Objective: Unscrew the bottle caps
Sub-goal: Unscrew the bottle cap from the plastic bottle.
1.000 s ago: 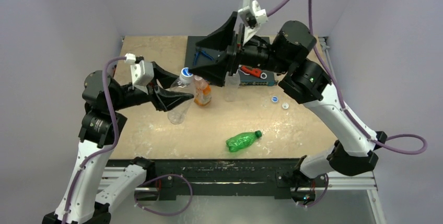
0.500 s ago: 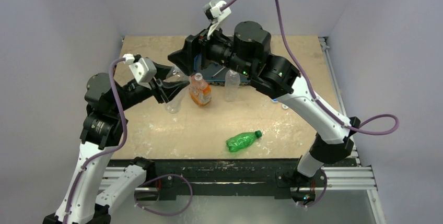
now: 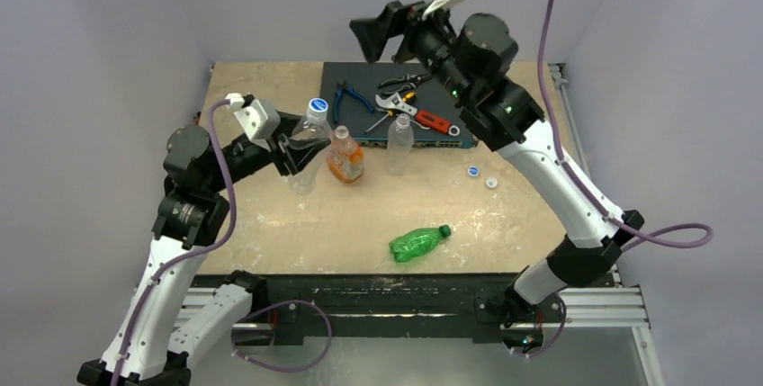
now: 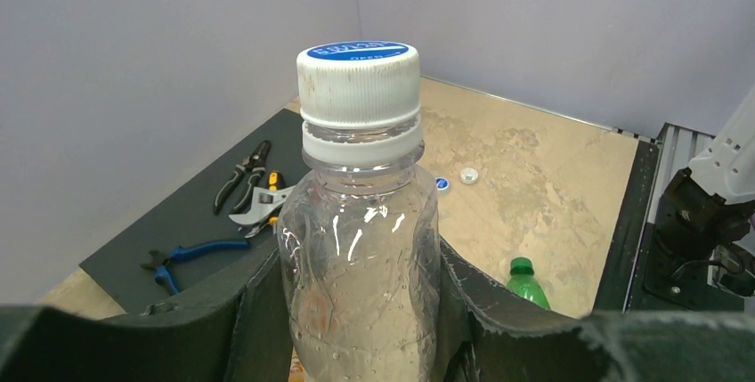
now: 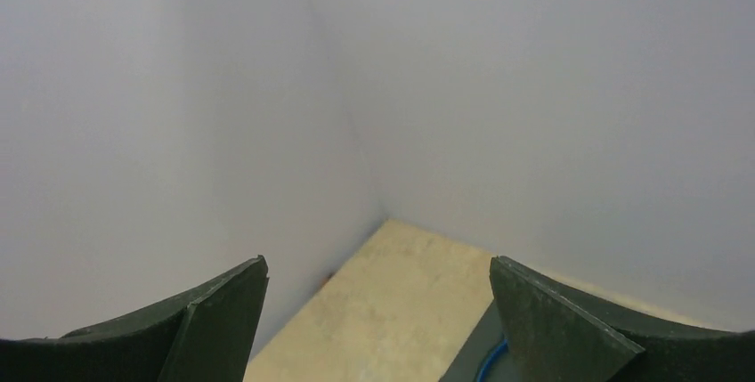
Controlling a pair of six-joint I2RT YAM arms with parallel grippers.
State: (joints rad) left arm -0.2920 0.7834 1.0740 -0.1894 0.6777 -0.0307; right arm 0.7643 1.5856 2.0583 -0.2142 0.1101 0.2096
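My left gripper is shut on a clear crinkled bottle and holds it tilted, with its white, blue-topped cap on. In the left wrist view the bottle fills the space between the jaws, with the cap on top. My right gripper is open and empty, raised high over the table's back edge and facing the wall. The squat orange-label bottle and a second clear bottle stand mid-table. A green bottle with a green cap lies near the front. Two loose white caps lie to the right.
A dark mat at the back holds blue pliers, a red-handled wrench and other tools. The walls stand close on three sides. The right arm's links span the table's right side.
My right gripper was at the held bottle's cap and has swung back to the far wall. My left gripper has shifted the bottle slightly; the cap is still on.
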